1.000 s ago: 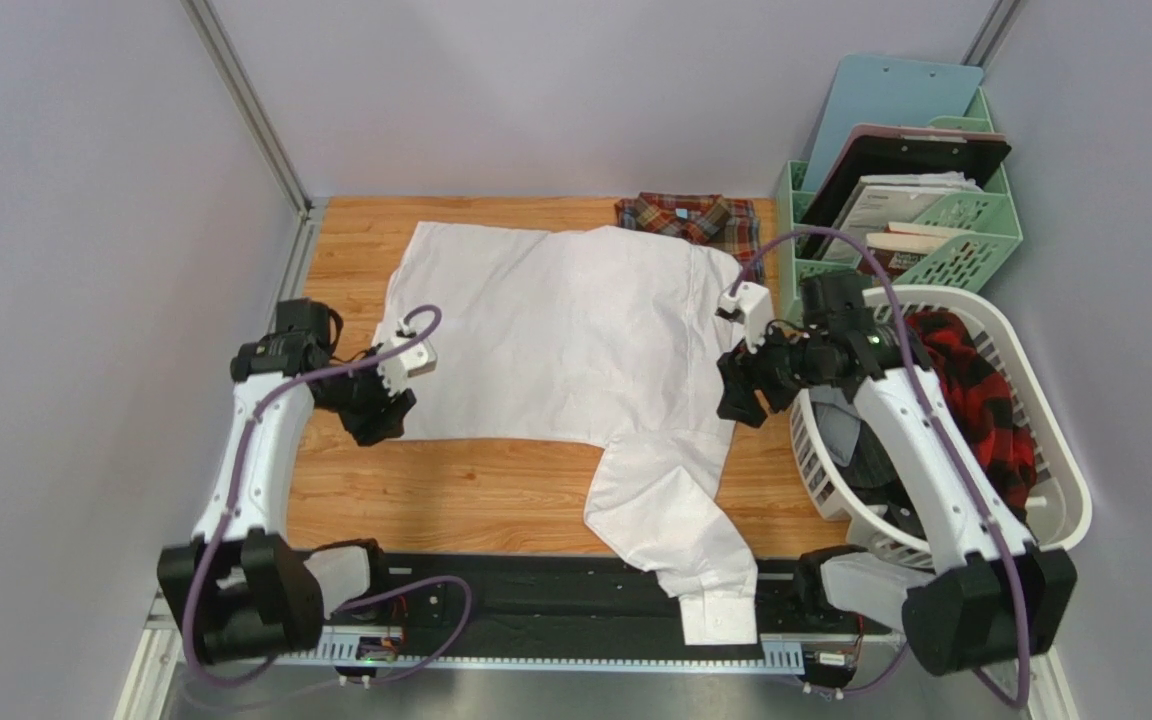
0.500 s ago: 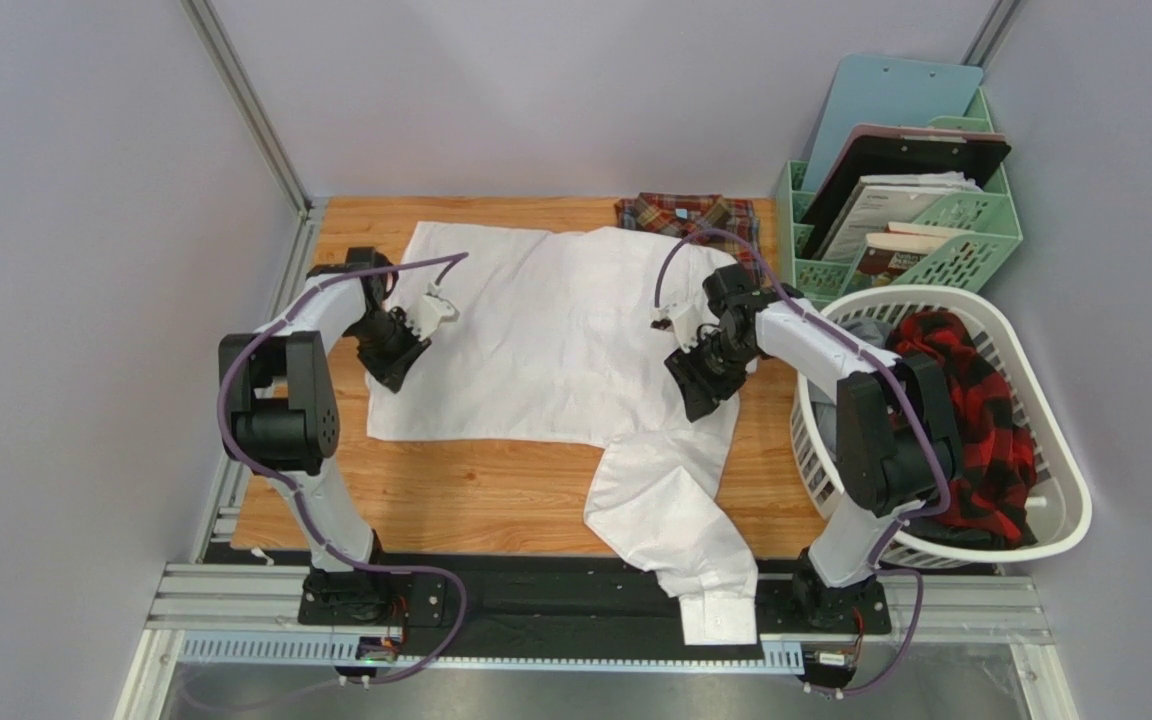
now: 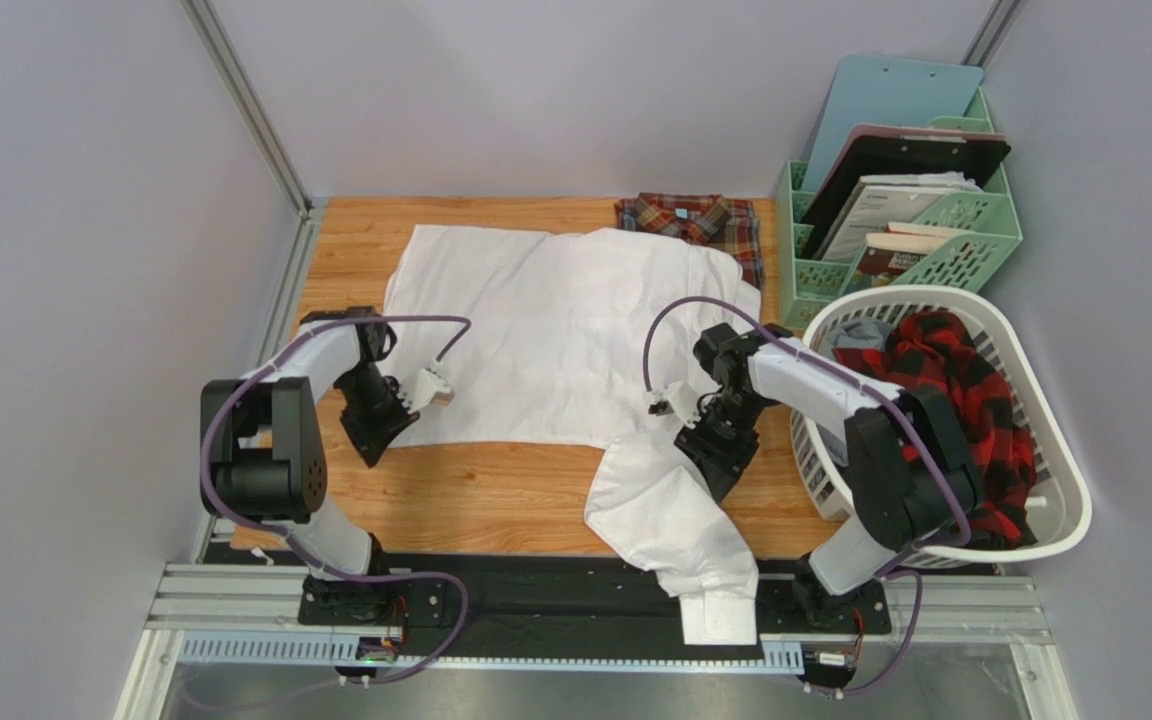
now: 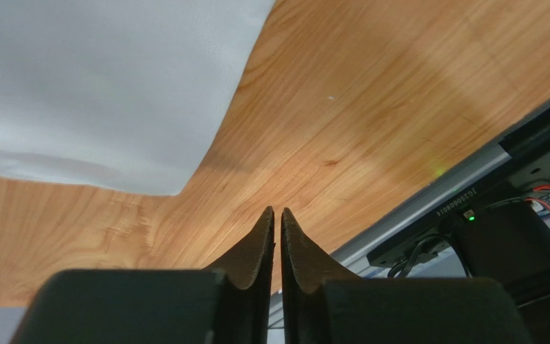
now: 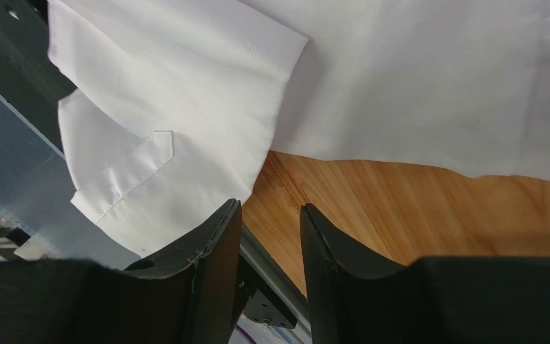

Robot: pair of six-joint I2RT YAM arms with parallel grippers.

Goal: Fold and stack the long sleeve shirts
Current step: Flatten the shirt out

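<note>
White shirt (image 3: 567, 323) lies flat, spread across the counter (image 3: 492, 495). One sleeve (image 3: 687, 525) runs off the near edge, cuff over the base rail (image 3: 537, 600). Plaid shirt (image 3: 695, 218) sits folded at the far edge, and the white one's shoulder touches or overlaps it.

Left claw (image 4: 276, 212): tips pinched nearly together with nothing between them, and the hem corner is just beside them, not in them. Right claw (image 5: 271, 209): apart and empty, bare wood in the gap, sleeve edge by one finger.

Risks as we see them:
- Left lifts with no cloth, so only one side folds and the shirt skews.
- Right closes on the sleeve edge alone, or on air.
- The hanging cuff catches on the rail when pulled.
- The far fold drags the plaid shirt along.

The top view gives us the layout, the overhang and the plaid shirt, but claw contact is unreadable there. Only the wrist views show that both are empty. The right wrist also shows the gap between sleeve and body hem.
</note>
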